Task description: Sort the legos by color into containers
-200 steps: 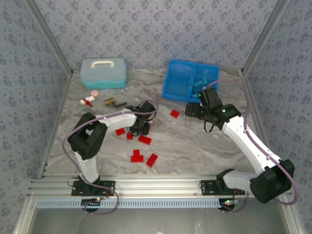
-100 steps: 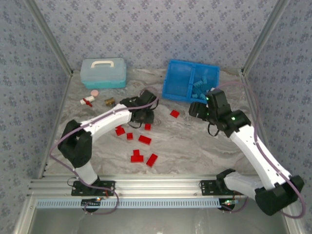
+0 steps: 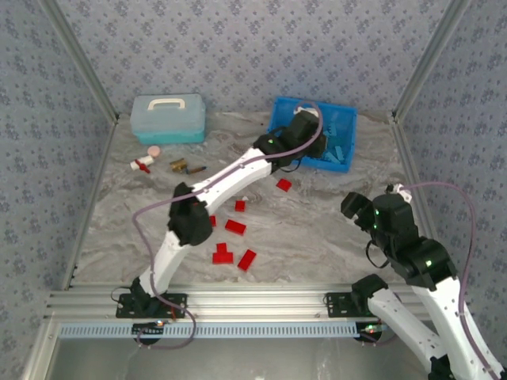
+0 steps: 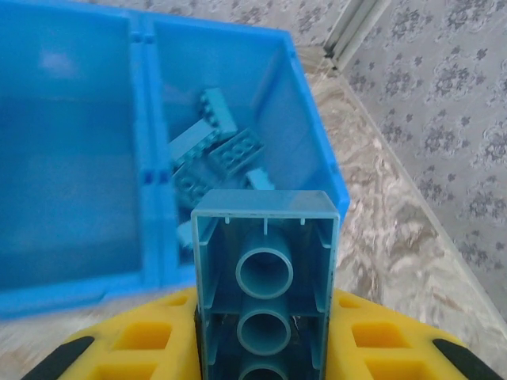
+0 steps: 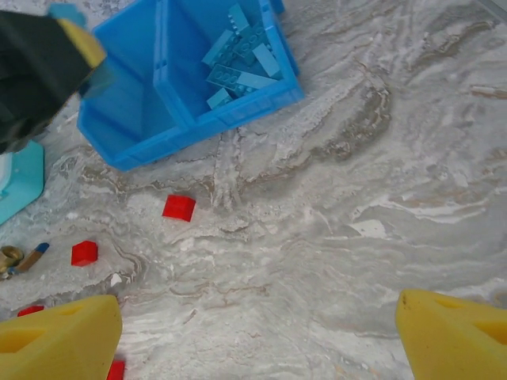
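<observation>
Left end effector [image 4: 265,344] clamps 1 light blue lego [image 4: 265,245] at the tray [image 4: 310,134] — right end effector [image 5: 261,332] apart.

The legos [image 3: 235,226] are red and light blue, the tray [image 5: 127,111] bright blue

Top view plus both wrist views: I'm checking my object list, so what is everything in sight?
tray: one, bright blue, two compartments, far side, right of centre
light blue legos: a pile, too jumbled to count, tray's right compartment
held lego: one, light blue, in the left arm's jaws by the tray
red legos: at least five showing, loose mid-table
lidded box: one, pale blue, white handle, far left
odds and ends: a few, pink, white, brown, near the box
table: one, grey marbled
left arm: white, jaws shut on the held lego
right arm: white, near right, jaws open and empty
</observation>
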Motion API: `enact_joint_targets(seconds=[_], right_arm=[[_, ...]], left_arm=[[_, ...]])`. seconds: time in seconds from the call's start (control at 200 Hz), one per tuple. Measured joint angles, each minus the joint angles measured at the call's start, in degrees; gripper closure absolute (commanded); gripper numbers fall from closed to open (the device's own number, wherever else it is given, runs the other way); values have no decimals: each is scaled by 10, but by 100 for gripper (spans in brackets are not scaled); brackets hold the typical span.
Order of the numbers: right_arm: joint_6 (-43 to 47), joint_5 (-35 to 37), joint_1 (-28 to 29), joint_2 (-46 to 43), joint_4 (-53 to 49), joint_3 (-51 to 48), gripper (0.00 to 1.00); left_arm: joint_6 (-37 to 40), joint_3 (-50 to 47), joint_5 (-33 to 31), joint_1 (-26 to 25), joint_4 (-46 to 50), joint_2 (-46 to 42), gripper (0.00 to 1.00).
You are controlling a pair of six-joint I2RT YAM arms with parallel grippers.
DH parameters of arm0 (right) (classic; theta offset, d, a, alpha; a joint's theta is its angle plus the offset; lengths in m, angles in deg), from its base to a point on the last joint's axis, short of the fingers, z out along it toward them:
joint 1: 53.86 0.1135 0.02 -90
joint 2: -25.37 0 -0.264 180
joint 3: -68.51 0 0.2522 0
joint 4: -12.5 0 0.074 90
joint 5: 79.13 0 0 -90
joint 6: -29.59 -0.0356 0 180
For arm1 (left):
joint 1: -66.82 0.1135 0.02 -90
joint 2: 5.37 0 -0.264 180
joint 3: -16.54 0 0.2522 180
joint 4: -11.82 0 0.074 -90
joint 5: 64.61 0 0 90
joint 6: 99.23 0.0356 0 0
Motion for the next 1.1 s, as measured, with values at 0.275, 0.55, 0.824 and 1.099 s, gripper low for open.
enact_joint_targets(seconds=[0.275,0.55,0.824,1.099], right_arm=[[-5,-14,0,-5,-21,-1,0],[-5,-47,2,-9,-50,-1,0],[-5,-49,2,-18,-53,-1,0],[52,-51,2,-17,-47,-1,0]], left_arm=[[50,151,1,-10,-64,160,78],[102,173,-26,-9,-159,243,48],[131,195,-32,-10,-176,256,25],[142,195,-31,-18,-81,123,13]])
